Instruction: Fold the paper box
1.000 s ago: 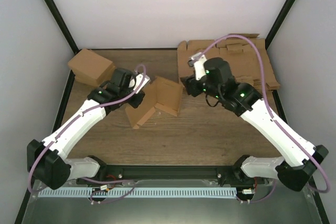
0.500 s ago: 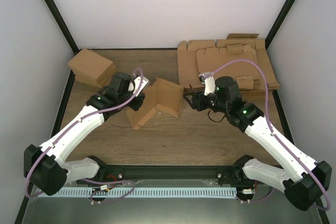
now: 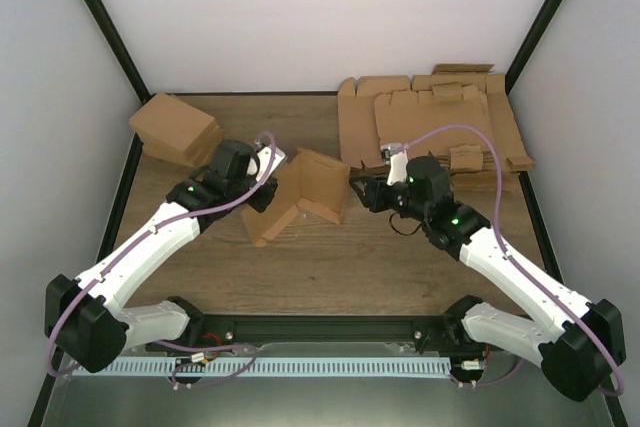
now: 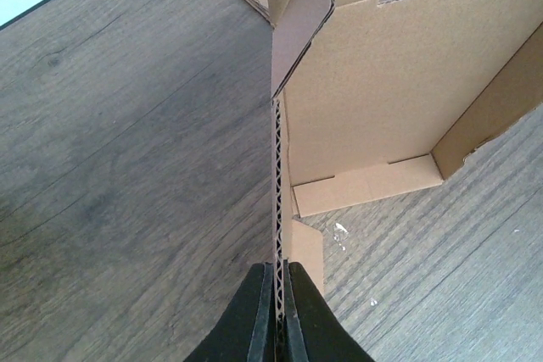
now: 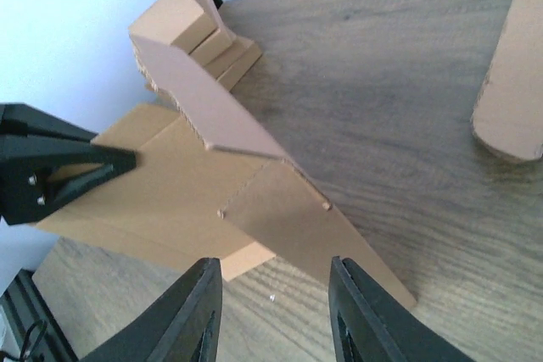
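So we're mid-fold here. The paper box [image 3: 305, 195] sits about mid-bench [image 3: 330, 267], between the two arms. A couple of its walls stand up in a V, and one panel slopes down toward the near left.

The left fingers [image 4: 254, 315] are clenched on the raw corrugated edge of one upright panel, so that side looks pinned steady. The right fingers [image 5: 193, 311] are apart with nothing gripped. They're just beside the box's right side, facing a loose flap [image 5: 297, 222] that hangs off the raised wall. I can't tell if they touch it, but it looks like not quite.

My guess at the next move is that the right side takes or pushes that flap and swings it round on its crease to meet the neighbouring wall, while the left keeps its pinch. It'd need to go gently, or the whole thing slides.

The half-made box is open with nothing in it. The made-up cartons [image 3: 175, 129] at the far left are closed, so no idea about their insides. The flat cardboard sheets [image 3: 440, 127] lie at the far right.
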Motion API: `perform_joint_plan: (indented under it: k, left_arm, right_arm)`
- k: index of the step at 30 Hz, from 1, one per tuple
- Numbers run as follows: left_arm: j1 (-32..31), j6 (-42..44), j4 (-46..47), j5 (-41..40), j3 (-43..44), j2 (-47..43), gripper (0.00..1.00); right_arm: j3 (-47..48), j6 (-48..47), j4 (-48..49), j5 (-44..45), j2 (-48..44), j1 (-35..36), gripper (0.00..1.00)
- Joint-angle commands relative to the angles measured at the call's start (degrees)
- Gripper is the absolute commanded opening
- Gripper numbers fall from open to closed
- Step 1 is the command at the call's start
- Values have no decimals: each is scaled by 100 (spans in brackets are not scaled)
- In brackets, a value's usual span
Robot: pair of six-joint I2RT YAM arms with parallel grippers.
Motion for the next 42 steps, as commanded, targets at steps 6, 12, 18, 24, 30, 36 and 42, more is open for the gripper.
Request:
perform_joint_plan:
  k: [6,12,18,24,30,36,42]
  left_arm:
    - [-79,12,-431,138,-161,152,4]
    - [-88,35,-432,135,-162,118,4]
    - [-96,44,-430,192,-176,123,5]
    - [-115,57,-435,205,-166,142,4]
    - [-110,71,-435,187,-158,147,5]
    - [-123,77,-442,201,-144,156,4]
    - [-117,131,-462,203,-160,167,4]
  right_arm:
    - [229,10,552,351,398,-65,37]
    - [397,-61,579,310,816,-71,37]
    - [457,-90,499,265,1103,-82,36]
    - [486,-34,593,198,944,-90,38]
    - [648,-119,558,257,955,-130,39]
    - [735,-156,588,209,1088,-126,39]
    - [891,-304,532,152,1296,-135,39]
